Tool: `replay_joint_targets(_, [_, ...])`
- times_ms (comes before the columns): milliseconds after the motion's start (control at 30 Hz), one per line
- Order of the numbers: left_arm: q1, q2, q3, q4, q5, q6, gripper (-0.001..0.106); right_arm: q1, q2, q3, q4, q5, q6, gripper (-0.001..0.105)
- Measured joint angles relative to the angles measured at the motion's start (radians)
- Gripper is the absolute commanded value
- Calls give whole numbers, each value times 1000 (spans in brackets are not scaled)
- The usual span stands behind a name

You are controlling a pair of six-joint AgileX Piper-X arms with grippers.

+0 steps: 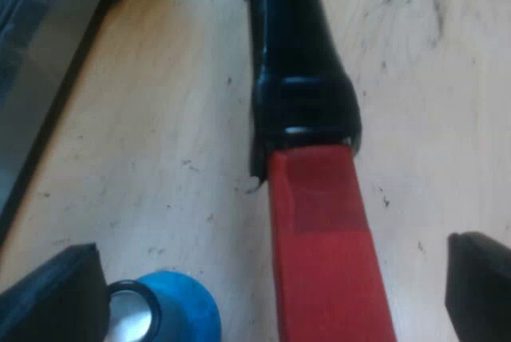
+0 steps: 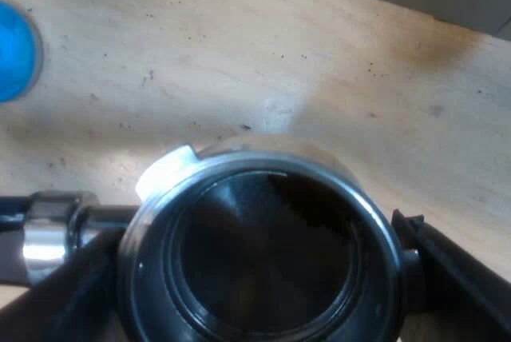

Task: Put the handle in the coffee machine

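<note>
Red handle end (image 1: pixel 323 254) sits between left hand's (image 1: pixel 267 290) spread fingers, untouched — right hand (image 2: pixel 255 286) looks clamped on holder's (image 2: pixel 239 158) rim. Keep it level, lugs aligned — twist firmly.

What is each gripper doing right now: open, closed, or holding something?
Left gripper: open, fingers either side of the handle, at its red end.
Right gripper: closed on the holder, at its basket.

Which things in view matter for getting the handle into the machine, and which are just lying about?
For the job: holder, its dark handle with the red end, edge of the machine, left gripper open astride the red end.
Lying about: blue tamper, on the table.
</note>
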Motion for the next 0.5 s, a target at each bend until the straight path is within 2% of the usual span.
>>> replay_joint_targets(233, [-94,64,-35,-15,-29,14,88,27,0,0,0,3,1,0])
replay_joint_targets(500, [-105,143,-46,-27,-59,14,88,26,0,0,0,6,5,0])
